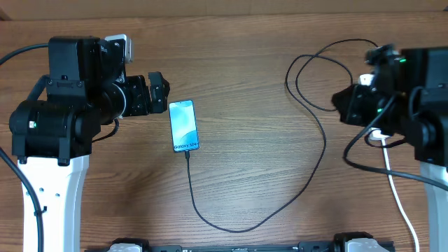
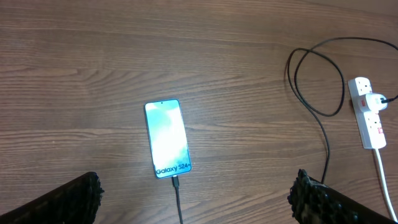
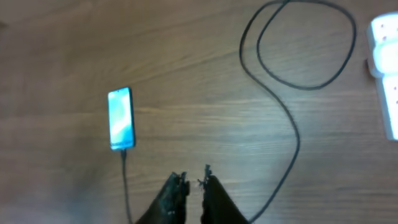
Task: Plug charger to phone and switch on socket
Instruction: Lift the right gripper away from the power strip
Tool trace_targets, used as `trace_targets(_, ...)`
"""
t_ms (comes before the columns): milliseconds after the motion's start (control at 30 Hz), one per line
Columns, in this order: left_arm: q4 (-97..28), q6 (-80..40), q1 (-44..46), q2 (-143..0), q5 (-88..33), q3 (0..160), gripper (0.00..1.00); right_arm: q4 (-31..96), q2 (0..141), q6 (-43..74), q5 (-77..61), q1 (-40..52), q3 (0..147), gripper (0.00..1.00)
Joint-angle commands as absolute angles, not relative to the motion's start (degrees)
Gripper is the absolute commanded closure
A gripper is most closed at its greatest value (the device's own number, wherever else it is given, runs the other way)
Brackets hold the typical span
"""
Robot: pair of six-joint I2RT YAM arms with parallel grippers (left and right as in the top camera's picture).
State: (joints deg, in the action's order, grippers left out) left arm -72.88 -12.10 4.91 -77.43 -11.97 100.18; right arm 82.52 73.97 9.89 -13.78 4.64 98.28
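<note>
You are working over a brown wood-grain counter (image 1: 245,63), and it is carrying everything in view. The black-and-white left arm (image 1: 56,105) is sitting at its left edge and the dark right arm (image 1: 420,98) at its right edge.

The charger (image 1: 308,182), a long thin black cable, is starting at the right side in two loose loops. It is sweeping down toward the near edge and curling back up to the phone.

The socket (image 2: 367,118), a white elongated plastic power strip with small red markings by its outlets, is lying at the right. In the overhead view it is sitting mostly under the right arm. A white plug block (image 2: 375,99) is sitting in one outlet with a black lead leaving it. A thick white cord (image 1: 395,196) is trailing from the strip toward the near edge. The red markings are showing too small to read.

The phone (image 2: 166,140), a slim rectangular handset with dark edges, is lying flat and face up left of centre, near the left arm and well apart from the socket. Its screen is glowing blue and white, and dark lettering along the lower edge is reading "Galaxy S24".

The left tool (image 1: 162,91) is standing wide and holding nothing. The right tool (image 3: 194,176) is showing its fingers only narrowly parted, with nothing between them.

The charger's small black connector tip (image 2: 175,182) is meeting the phone's bottom edge.
</note>
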Motion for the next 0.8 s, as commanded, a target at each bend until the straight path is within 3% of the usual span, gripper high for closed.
trace_targets(0, -72.88, -12.45, 5.02, -77.52, -12.67, 101.41, 0.0, 82.98, 73.73, 9.13, -11.62, 5.61, 99.37, 0.44)
trace_targets(33, -72.88, -12.45, 5.02, -77.52, -12.67, 101.41, 0.0, 83.22, 73.73, 9.13, -11.62, 5.61, 99.39, 0.0)
trace_targets(567, -72.88, -12.45, 5.02, -77.52, -12.67, 101.41, 0.0, 84.95, 73.78, 8.86, -6.31, 5.61, 99.33, 0.0)
trace_targets(767, -72.88, -12.45, 5.02, -77.52, -12.67, 101.41, 0.0, 78.91, 72.51, 8.56, -3.92, 5.56, 97.36, 0.0)
